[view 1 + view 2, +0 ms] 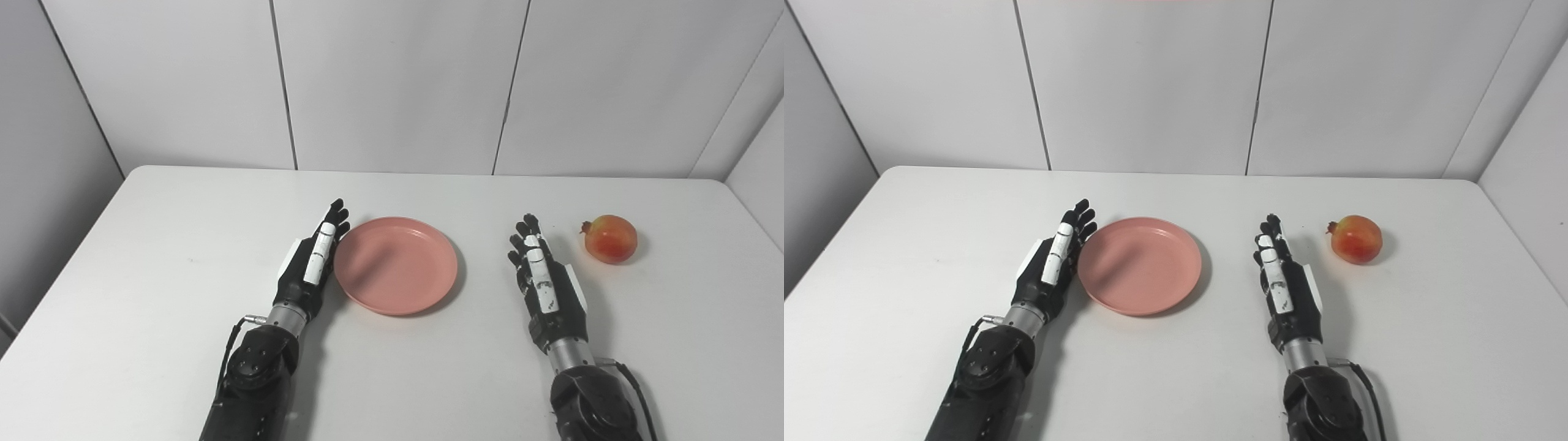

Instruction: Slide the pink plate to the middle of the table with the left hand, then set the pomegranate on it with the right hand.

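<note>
The pink plate lies flat near the middle of the white table. My left hand is open, held edge-on with fingers straight, and rests against the plate's left rim. The pomegranate, red and orange, sits on the table at the right. My right hand is open with fingers straight, empty, standing between the plate and the pomegranate, apart from both. The same scene shows in the right eye view, with the plate and the pomegranate.
Grey wall panels close off the table's back edge and both sides. Bare tabletop lies in front of the plate and to the far left.
</note>
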Motion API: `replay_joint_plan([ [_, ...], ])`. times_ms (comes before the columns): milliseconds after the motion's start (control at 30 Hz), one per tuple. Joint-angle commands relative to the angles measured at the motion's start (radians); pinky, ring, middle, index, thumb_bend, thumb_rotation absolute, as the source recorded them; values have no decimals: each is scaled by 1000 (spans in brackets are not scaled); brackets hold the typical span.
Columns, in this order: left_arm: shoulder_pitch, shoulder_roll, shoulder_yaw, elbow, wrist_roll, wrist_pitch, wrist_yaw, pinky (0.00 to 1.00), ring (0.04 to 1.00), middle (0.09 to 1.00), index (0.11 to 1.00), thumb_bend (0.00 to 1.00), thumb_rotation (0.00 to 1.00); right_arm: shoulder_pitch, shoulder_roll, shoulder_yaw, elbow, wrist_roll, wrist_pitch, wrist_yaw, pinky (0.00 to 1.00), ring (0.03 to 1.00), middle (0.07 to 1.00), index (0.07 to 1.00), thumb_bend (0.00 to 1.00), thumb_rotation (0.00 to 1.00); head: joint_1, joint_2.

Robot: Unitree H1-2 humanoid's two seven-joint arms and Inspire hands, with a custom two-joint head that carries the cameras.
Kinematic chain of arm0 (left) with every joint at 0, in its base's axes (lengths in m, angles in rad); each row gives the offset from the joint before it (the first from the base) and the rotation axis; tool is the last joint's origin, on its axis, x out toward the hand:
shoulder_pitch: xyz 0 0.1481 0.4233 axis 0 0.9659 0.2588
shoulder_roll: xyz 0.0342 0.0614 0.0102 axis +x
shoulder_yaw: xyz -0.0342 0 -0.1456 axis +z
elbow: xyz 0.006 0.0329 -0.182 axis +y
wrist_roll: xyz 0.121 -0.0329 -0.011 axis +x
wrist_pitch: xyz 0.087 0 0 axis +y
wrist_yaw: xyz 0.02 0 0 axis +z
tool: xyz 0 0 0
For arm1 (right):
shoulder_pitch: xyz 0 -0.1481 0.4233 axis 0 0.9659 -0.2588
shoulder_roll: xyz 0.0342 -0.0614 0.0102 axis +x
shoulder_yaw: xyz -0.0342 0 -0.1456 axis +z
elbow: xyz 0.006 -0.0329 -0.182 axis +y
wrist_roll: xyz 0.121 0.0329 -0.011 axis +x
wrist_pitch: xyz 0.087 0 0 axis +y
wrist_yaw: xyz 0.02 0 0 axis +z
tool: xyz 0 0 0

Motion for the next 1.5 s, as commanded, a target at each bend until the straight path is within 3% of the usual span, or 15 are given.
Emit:
replay_joint_plan([
  [0,-19,-19,3,-16,4,-52,12,945,966,985,978,604,1000,-39,9,0,-24,2,-50,3,1000,1000,1000,1000,619,863,-3,-3],
  [133,-9,-32,0,-22,9,-43,20,918,939,961,946,614,983,-35,21,-3,-25,2,-54,-4,1000,991,995,994,617,826,-10,-3],
  [533,-2,-9,-29,-44,28,-19,-11,940,960,985,981,568,1000,-35,44,-13,-15,8,-62,-13,1000,978,989,973,626,764,-37,-6],
  [933,-3,5,-63,-44,29,-8,-42,961,980,997,983,588,1000,-36,52,-18,-16,9,-57,-26,993,961,973,949,643,736,-39,-4],
  [1367,-6,9,-69,-17,3,-36,-74,961,986,1000,992,605,1000,-40,44,-10,-14,3,-61,-23,983,955,966,942,656,743,-46,-2],
  [1467,-7,12,-73,-13,29,-42,-59,957,984,1000,987,603,1000,-47,20,1,-33,-16,-46,-12,997,977,982,971,676,789,-43,0],
])
